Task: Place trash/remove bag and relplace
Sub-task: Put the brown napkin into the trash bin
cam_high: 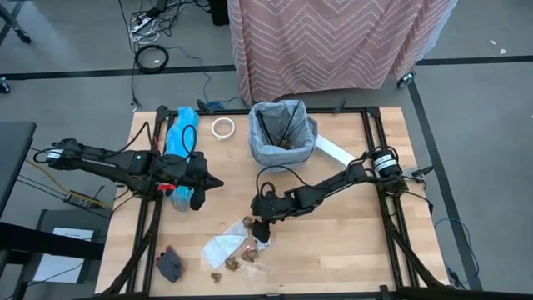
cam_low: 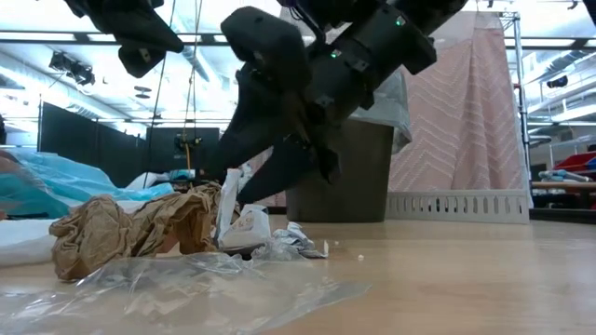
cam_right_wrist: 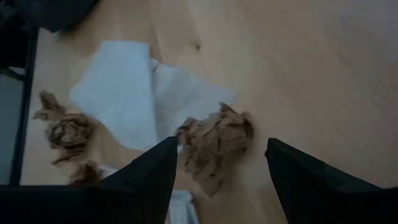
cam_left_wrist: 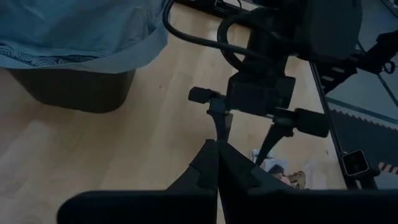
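Crumpled brown paper wad (cam_right_wrist: 214, 146) sat low-center between the right gripper's (cam_right_wrist: 221, 171) wide-open fingers on the counter (cam_right_wrist: 298, 68), so I'd guess pickup stage: next, lower, squeeze; left gripper (cam_high: 215, 181) waited closed mid-left.

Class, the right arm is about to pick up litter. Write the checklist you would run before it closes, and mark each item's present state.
1. Right gripper open: ok, fingers spread wide.
2. Brown paper wad between the fingers: ok in the right wrist view.
3. Fingers low enough to grip it: cannot tell.
4. White paper outside the grasp: cannot tell, its edge lies under the wad.
5. Bin lined with the grey bag and open: ok.
6. Left gripper clear: ok, shut, hovering apart.
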You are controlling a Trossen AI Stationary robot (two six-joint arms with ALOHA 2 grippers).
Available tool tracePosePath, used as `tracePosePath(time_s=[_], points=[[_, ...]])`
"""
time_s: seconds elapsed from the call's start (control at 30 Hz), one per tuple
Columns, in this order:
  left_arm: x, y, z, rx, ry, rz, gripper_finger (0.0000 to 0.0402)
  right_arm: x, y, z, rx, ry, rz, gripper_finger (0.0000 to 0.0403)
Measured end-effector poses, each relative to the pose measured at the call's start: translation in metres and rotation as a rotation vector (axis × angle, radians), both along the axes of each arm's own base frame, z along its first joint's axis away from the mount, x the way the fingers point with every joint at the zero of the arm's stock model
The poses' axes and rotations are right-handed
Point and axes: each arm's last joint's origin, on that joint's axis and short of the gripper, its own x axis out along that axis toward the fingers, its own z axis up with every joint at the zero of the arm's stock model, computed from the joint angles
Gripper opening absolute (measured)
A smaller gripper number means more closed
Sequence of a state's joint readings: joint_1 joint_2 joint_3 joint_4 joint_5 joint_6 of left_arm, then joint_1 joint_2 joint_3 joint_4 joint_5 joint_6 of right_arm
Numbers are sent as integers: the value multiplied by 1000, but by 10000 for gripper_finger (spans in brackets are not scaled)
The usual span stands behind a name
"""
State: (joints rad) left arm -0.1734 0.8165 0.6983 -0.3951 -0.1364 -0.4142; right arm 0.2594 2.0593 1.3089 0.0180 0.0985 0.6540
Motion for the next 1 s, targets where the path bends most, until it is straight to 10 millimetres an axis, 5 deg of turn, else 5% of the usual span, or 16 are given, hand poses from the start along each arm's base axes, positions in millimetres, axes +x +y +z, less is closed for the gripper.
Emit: tracePosePath(time_s=[0.47, 0.57, 0.73, 1.0], points=[[0, 0, 0, 14, -1, -7, 6, 12, 6, -26, -58, 52, 5, 221], [0, 0, 0, 15, 0, -6, 6, 17, 9, -23, -79, 92, 10, 173], [0, 0, 0, 19, -1, 0, 6, 22, 8, -6, -136, 121, -4, 19], [0, 1, 0, 26, -2, 12, 6, 33, 10, 37, -202, 169, 51, 4]])
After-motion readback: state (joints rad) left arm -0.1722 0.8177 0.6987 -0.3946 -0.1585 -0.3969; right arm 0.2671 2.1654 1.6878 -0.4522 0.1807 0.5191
